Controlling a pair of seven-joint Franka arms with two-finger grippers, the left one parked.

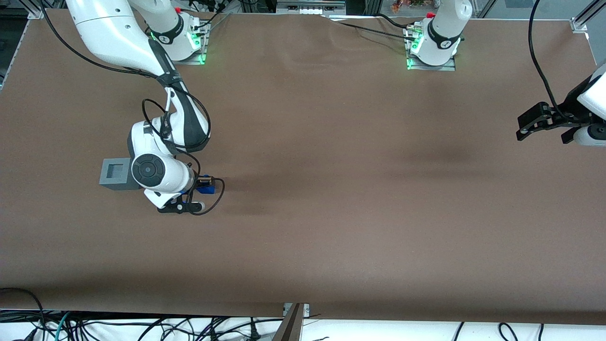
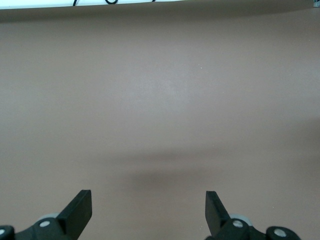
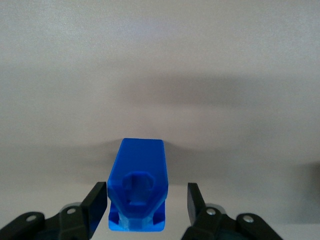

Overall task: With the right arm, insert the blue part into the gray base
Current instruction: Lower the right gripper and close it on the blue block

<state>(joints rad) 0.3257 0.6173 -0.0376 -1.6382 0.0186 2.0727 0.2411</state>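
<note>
The blue part (image 3: 137,165) stands on the brown table between the two black fingers of my right gripper (image 3: 145,196). The fingers are open: one (image 3: 96,200) is close against the part and the other (image 3: 193,200) stands apart from it with a clear gap. In the front view the gripper (image 1: 202,185) is low over the blue part (image 1: 206,189), mostly hidden by the white wrist. The gray base (image 1: 116,173) sits on the table beside the wrist, its square recess facing up, toward the working arm's end of the table, about two base-widths from the blue part.
The brown table (image 1: 331,213) stretches away toward the parked arm's end. A looped black cable (image 1: 215,201) hangs beside the wrist. The right arm's forearm (image 1: 184,118) reaches over the table just farther from the front camera than the base.
</note>
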